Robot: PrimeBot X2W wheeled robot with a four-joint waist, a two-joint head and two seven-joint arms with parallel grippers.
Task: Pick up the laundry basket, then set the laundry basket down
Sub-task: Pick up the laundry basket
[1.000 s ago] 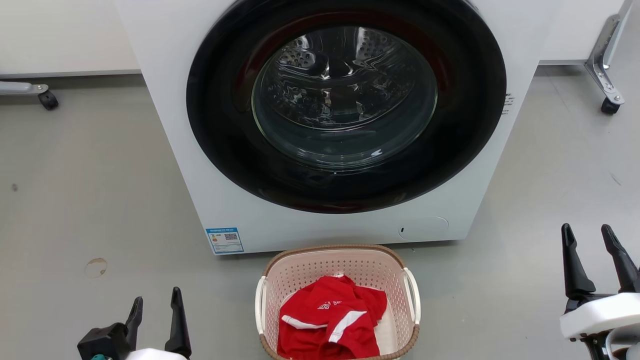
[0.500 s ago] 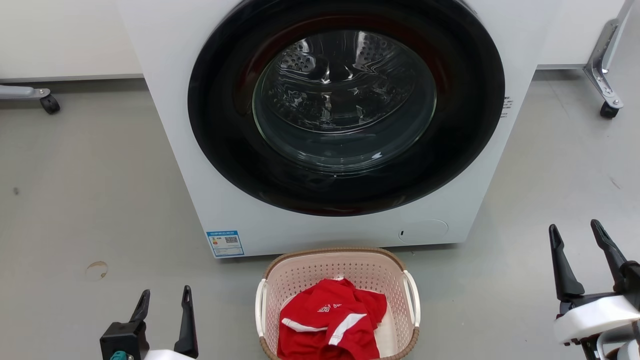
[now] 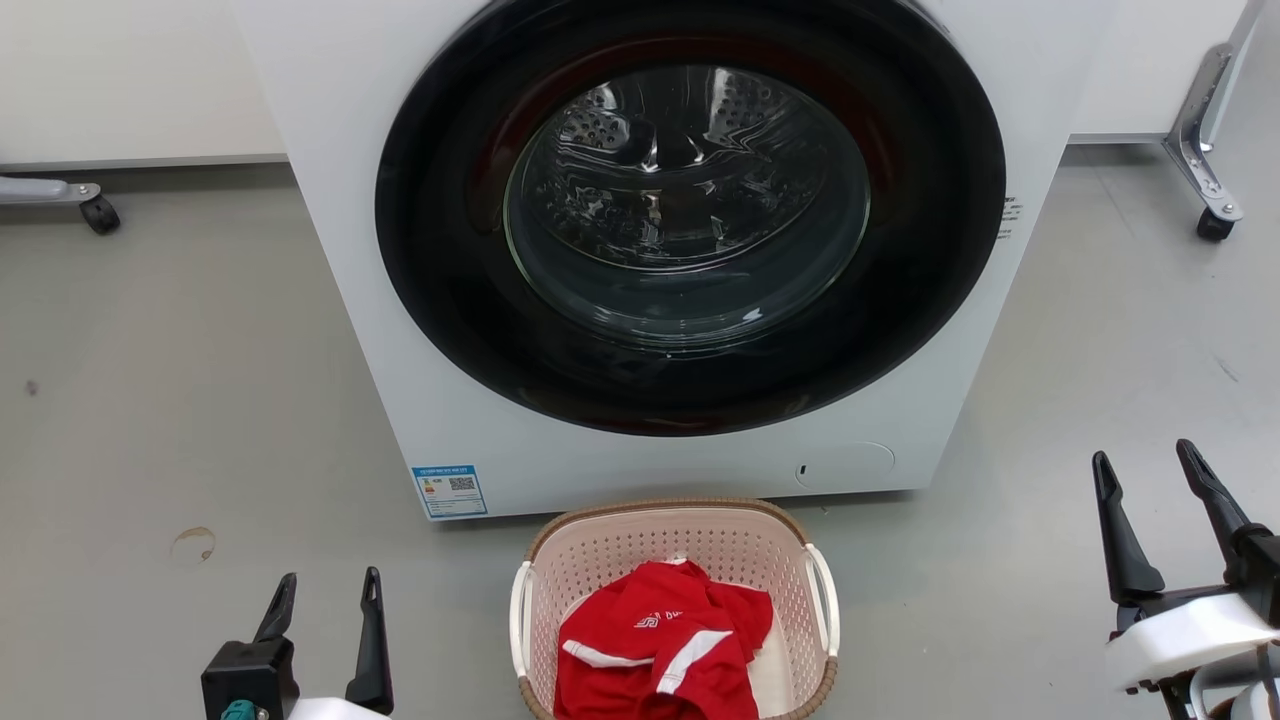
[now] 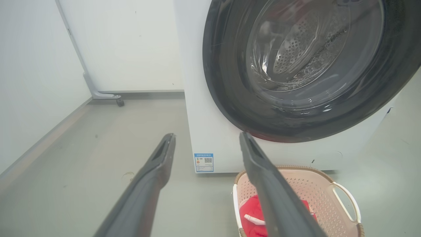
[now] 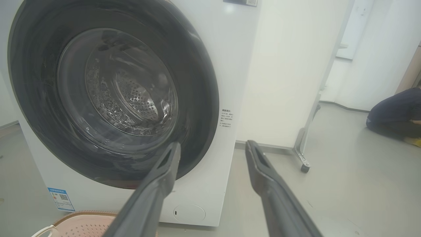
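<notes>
Basket (image 3: 700, 545) sits on the floor (image 3: 150, 400) just in front of the washer (image 3: 400, 350), midway between the arms, handles out sideways; left gripper (image 3: 330, 576) is nearer, right gripper (image 3: 1141, 452) well apart, both spread wide, empty

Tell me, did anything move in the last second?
The left fingers and the right fingers both drifted a little inward toward the laundry basket, open and holding nothing. The basket stayed on the floor before the washing machine, red shirt inside; the camera itself shifted slightly.
</notes>
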